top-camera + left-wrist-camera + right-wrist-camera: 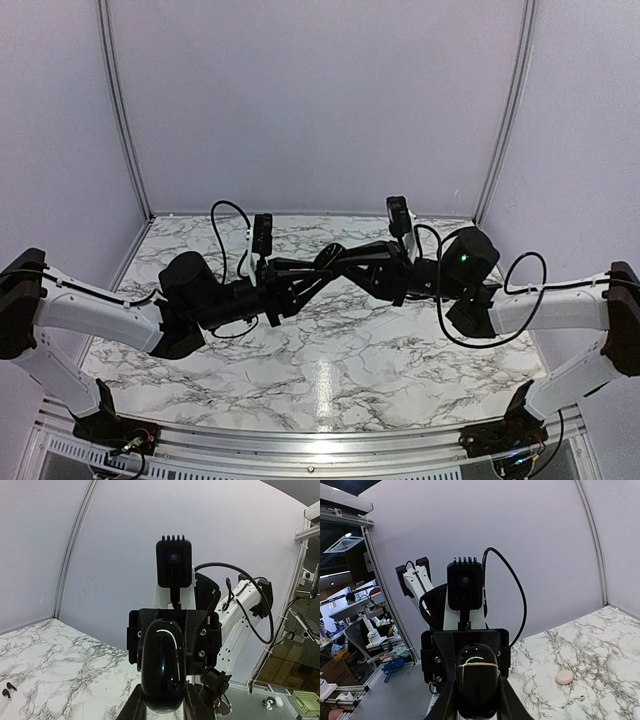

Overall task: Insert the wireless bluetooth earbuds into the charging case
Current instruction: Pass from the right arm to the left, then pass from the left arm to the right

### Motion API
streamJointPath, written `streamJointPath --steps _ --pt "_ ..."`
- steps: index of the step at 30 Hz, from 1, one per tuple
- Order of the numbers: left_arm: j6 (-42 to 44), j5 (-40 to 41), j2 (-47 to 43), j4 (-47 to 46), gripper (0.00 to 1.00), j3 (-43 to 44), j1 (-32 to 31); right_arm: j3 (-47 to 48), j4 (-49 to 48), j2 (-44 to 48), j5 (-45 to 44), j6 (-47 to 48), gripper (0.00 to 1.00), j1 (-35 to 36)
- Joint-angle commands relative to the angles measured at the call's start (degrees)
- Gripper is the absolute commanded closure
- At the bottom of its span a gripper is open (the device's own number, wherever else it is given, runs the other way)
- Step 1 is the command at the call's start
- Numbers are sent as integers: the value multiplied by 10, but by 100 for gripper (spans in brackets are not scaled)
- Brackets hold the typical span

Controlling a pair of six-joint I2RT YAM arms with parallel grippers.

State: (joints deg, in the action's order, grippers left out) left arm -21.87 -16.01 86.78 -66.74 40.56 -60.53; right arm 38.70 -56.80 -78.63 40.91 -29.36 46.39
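Nearest the lens in both wrist views is a black rounded lump (161,655), glossy, with a thin gold seam on the side the right wrist sees. The left gripper (162,704) and right gripper (476,704) meet over the middle of the marble table (330,380). Each is closed on that lump from an opposite end, holding it in the air. Both have a task piece, the charging case.

The two wireless bluetooth earbuds (10,685) lie side by side on the marble, seemingly on the far side of the arms. A round pink thing rests there too, with a small white stemmed piece (575,699) near it.

To do this well, I judge one gripper should let go cleanly while the other holds square. The lump should then be kept for the earbuds. The case needs opening before any bud goes in.
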Motion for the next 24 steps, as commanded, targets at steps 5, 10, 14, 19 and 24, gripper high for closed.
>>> streamJointPath --steps 5,10,14,19,24 --pt "14 -40 -11 -3 95 4 1 13 105 31 -9 47 74 5" --pt "35 -71 -27 54 95 -7 1 27 189 60 -4 85 56 -8" --pt "71 -95 -51 141 95 -8 2 49 296 82 6 134 48 -14" --pt "113 -145 -65 248 95 8 10 72 412 96 40 176 48 -14" --pt "133 -171 -69 306 96 22 20 94 496 96 73 212 48 -13"
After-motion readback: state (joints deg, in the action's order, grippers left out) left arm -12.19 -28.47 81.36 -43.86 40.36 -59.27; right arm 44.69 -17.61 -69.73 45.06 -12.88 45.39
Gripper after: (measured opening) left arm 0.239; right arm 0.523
